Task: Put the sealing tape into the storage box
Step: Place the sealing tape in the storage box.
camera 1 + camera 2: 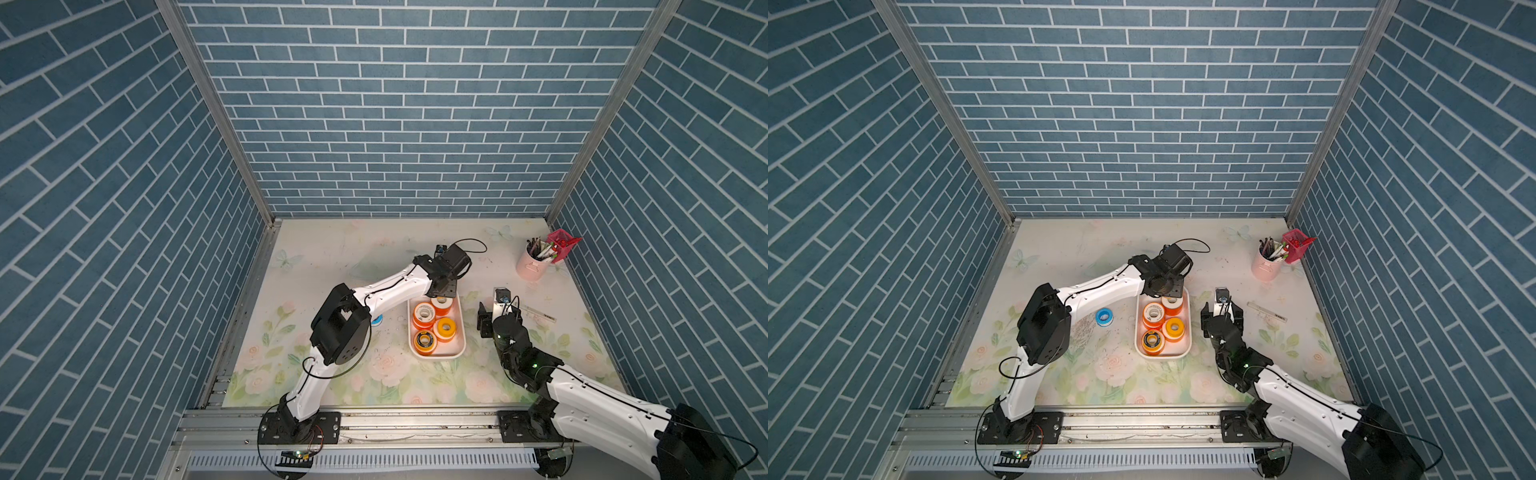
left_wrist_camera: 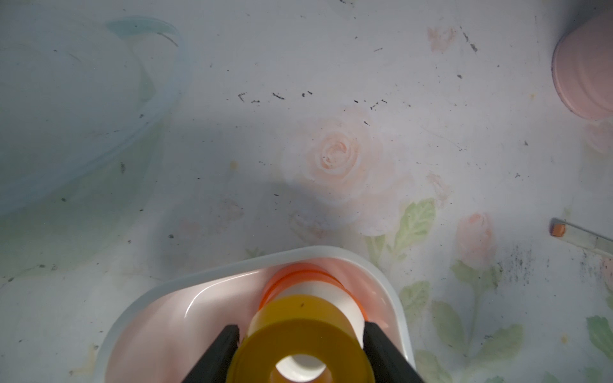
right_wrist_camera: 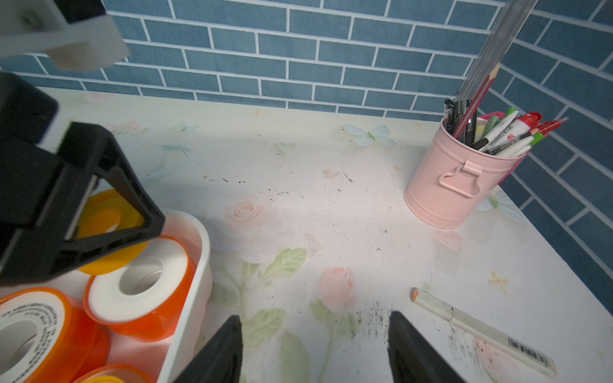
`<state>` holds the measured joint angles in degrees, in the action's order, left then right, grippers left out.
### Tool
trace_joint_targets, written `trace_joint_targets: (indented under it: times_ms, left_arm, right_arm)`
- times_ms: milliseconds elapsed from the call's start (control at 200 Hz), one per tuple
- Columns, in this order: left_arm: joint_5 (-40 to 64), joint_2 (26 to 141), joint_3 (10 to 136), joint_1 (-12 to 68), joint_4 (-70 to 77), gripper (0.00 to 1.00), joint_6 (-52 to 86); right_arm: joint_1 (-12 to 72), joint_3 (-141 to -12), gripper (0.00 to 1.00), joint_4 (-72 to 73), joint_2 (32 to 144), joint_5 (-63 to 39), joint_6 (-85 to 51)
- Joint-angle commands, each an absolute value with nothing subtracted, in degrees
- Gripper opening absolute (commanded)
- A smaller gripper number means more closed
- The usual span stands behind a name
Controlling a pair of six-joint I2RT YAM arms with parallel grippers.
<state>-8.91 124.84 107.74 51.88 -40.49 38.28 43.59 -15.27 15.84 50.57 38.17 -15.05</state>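
Tape clamped in left gripper hangs over orange roll in box; released here, it may bounce out. Right gripper: open, empty.

Tape rolls lying in the storage box: I count four
Yellow roll held over it: one
Blue roll on the table: one
Rolls altogether: six
Pink cup: one; its pens are too crowded for me to count
White barcoded stick: one
Robot arms: two
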Motion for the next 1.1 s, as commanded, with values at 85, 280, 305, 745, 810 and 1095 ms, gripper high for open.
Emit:
trace_joint_targets:
  times_ms: [85, 280, 305, 745, 810, 1095]
  left_arm:
    - [-8.84, 126.46, 108.84, 52.56, -42.57, 0.56, 37.18]
    - [-8.57, 126.64, 108.38, 52.79, -42.46, 0.59, 37.17]
    - [-8.58, 126.60, 108.36, 52.90, -42.52, 0.60, 37.13]
    - [-8.81, 126.65, 107.30, 53.24, -42.63, 0.67, 37.35]
    - [-8.73, 126.65, 107.45, 53.26, -42.54, 0.70, 37.27]
    - [-8.53, 125.33, 107.62, 53.29, -42.36, 0.71, 37.00]
  right_arm:
    - [43.20, -15.18, 0.69, 16.20, 50.50, 38.59, -16.98]
    - [43.07, -15.38, 0.69, 16.07, 50.89, 38.41, -16.96]
    - [43.09, -15.38, 0.69, 16.00, 50.79, 38.39, -17.01]
    - [42.94, -15.38, 0.69, 15.82, 50.22, 37.88, -16.88]
    - [42.96, -15.39, 0.69, 15.82, 50.21, 37.80, -16.87]
    - [42.95, -15.41, 0.69, 15.88, 50.19, 37.73, -16.79]
